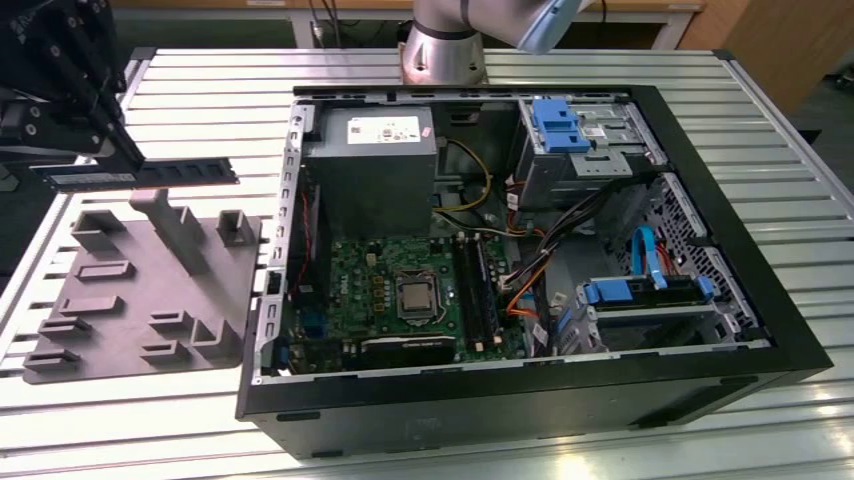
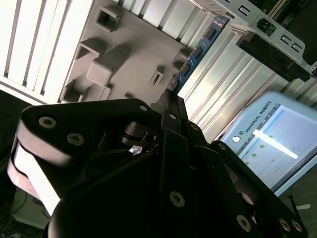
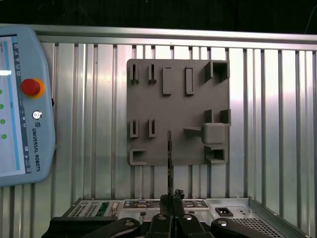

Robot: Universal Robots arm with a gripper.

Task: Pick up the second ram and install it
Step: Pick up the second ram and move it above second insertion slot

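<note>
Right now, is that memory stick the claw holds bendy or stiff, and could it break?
Probably stiff: the second ram juts straight from the claw without sagging. Likely light, being so thin edge-on. Its exposed board could be fragile.

The ribbed metal tabletop (image 1: pixel 561 70) carries 2 things in the exterior view: a grey moulded tray (image 1: pixel 134 300) toward the exterior view's left, and beside it an open computer case (image 1: pixel 534 395) lying on its side.

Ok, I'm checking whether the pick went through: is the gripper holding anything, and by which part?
Yes: the gripper holds the second ram, pinched across its flat faces, with much of its length jutting free above the grey tray.
</note>
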